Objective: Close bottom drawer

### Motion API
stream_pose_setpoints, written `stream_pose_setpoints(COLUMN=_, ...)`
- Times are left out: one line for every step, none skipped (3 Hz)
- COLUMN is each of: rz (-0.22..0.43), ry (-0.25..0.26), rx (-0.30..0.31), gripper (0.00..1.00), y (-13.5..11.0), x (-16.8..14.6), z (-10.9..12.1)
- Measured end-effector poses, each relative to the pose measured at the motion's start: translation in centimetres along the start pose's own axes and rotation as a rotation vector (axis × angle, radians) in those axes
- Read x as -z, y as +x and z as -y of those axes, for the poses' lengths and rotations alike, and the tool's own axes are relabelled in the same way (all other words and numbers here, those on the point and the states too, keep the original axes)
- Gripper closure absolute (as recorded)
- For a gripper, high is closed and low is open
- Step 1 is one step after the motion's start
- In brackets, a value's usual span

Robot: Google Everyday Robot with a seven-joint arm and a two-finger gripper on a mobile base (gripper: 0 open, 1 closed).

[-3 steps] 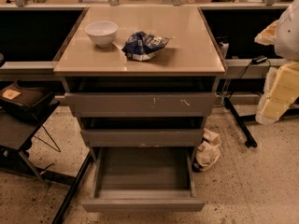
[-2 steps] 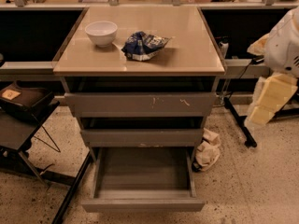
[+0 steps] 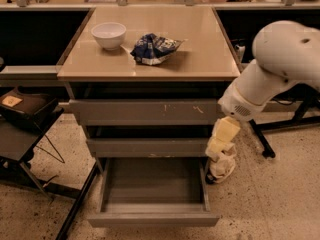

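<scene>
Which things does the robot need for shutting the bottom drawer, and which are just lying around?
For the job: bottom drawer, pulled open; gripper, hanging low beside the cabinet.
Just lying about: white bowl and blue bag, both on top of the cabinet.

One camera only, up high, facing the cabinet (image 3: 145, 112) head-on and tilted down from mid-range: the gripper (image 3: 222, 144) hangs right of centre, tabletop (image 3: 200, 59) up-left of it, open bottom drawer (image 3: 152, 196) below-left at the frame's bottom edge.

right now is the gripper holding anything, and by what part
Nothing seems held. The gripper hangs beside the cabinet, clear of the open bottom drawer, just above a crumpled white thing on the floor.
</scene>
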State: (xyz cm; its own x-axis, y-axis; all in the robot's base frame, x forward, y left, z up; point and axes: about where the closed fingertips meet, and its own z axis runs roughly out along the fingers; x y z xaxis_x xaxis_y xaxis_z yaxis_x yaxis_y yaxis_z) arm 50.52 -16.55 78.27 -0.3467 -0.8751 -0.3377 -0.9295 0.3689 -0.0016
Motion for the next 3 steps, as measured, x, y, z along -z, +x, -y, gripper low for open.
stream_pose_setpoints(rz=0.024, ry=-0.084, rx=-0.048, gripper=0.00, y=0.8, x=-4.6, z=-0.3)
stream_pose_setpoints(rz=0.081, ry=-0.119, rx=-0.069, gripper=0.00, y=2.5, x=-5.3, z=-3.6)
stream_pose_setpoints(rz=0.081, ry=-0.118, rx=-0.069, gripper=0.00, y=2.5, x=-5.3, z=-3.6)
